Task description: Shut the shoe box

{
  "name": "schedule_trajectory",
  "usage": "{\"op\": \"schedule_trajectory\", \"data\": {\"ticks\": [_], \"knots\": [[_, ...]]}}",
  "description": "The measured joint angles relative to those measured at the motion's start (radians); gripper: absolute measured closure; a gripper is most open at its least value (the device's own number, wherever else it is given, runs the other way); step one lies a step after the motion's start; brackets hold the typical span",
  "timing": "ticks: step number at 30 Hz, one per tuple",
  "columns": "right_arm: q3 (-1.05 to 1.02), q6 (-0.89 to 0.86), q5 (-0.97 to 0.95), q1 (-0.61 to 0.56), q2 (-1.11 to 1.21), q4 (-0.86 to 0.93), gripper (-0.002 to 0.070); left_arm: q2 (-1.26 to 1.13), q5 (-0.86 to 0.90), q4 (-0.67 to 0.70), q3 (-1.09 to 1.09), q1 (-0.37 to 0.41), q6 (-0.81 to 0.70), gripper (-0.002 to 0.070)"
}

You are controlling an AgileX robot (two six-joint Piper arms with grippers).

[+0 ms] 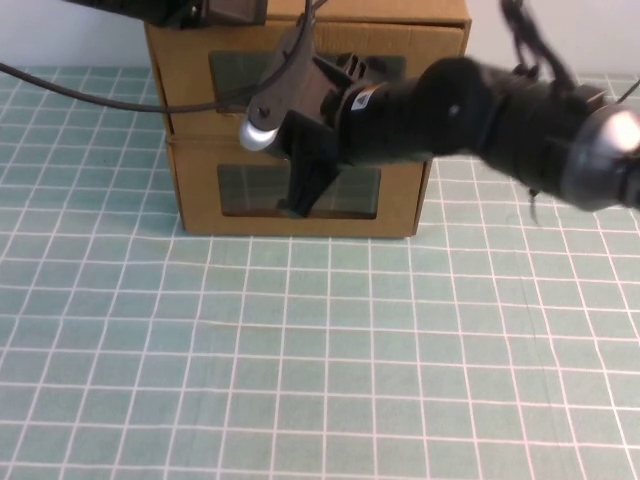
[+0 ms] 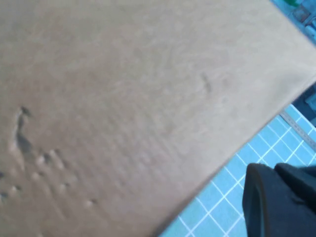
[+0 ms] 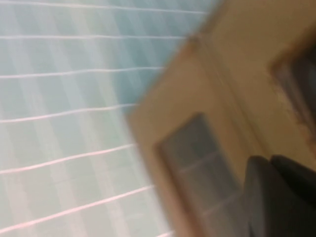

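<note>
Two brown cardboard boxes with clear front windows stand stacked at the back of the mat. The upper, wider one is the shoe box (image 1: 425, 60) (image 3: 252, 44); its plain top (image 2: 123, 98) fills the left wrist view. My right gripper (image 1: 303, 188) (image 3: 276, 197) reaches across from the right, its dark fingers together in the air in front of the boxes. A small white rounded piece (image 1: 257, 133) shows where the two fronts meet. My left gripper (image 1: 215, 12) (image 2: 279, 197) hovers shut over the shoe box's top left, holding nothing.
The boxes stand on a green mat with a white grid (image 1: 300, 360) that stretches in front of them and to both sides. A black cable (image 1: 90, 95) runs from the left arm across the upper box's left edge.
</note>
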State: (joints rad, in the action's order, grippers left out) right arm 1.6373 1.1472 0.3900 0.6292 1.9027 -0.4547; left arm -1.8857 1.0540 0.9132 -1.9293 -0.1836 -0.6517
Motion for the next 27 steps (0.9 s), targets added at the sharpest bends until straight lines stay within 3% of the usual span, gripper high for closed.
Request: {"op": "schedule_trajectory", "data": {"ticks": [7, 13, 23, 27], "knots": [[0.000, -0.018, 0.323, 0.000, -0.168, -0.038, 0.0690, 0.112, 0.052, -0.002, 0.000, 0.015, 0.000, 0.0678], [0.000, -0.175, 0.385, -0.032, -0.354, -0.039, 0.0690, 0.216, 0.168, -0.022, 0.000, 0.061, 0.000, 0.0678], [-0.010, -0.609, 0.519, -0.336, -0.659, -0.006, 0.0690, 0.441, 0.198, -0.223, 0.109, 0.076, 0.080, 0.0678], [-0.106, -0.729, 0.455, -0.437, -0.796, 0.009, 0.0690, 0.556, 0.198, -0.259, 0.256, 0.076, 0.084, 0.0678]]}}
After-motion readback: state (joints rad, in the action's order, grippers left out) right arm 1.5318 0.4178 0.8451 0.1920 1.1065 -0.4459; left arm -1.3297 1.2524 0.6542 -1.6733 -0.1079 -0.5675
